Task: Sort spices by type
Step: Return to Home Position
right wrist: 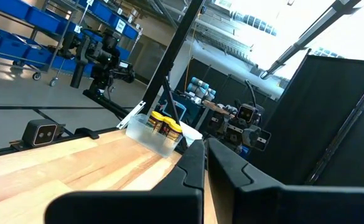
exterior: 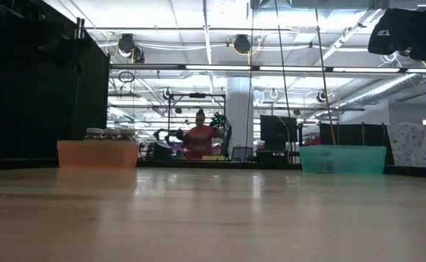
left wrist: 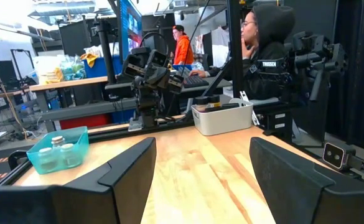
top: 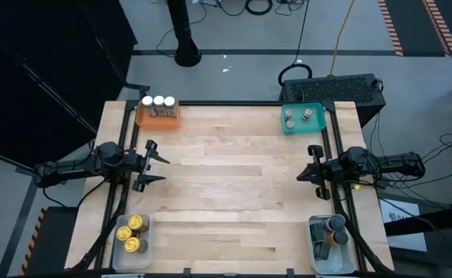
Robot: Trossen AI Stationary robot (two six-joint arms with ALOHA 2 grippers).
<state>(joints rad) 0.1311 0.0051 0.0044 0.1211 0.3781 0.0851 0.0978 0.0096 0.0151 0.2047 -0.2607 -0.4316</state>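
Left gripper [left wrist: 203, 180] spread and empty; right gripper [right wrist: 205, 163] pressed together, empty. Spices sorted: white-topped jars [top: 158, 102] in orange tray [top: 143, 120], grey-lidded jars [top: 297, 117] in teal tray [top: 317, 127], yellow jars [top: 133, 233] and dark jars [top: 331, 230] in clear trays [top: 338, 262]. Judged light, rigid, slippery; take hold mid-body.

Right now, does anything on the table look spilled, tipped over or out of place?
Nothing stands out. All sorted: white-topped jars in the orange tray, grey-lidded jars in the teal tray, yellow jars in the left clear tray, dark jars in the right clear tray.
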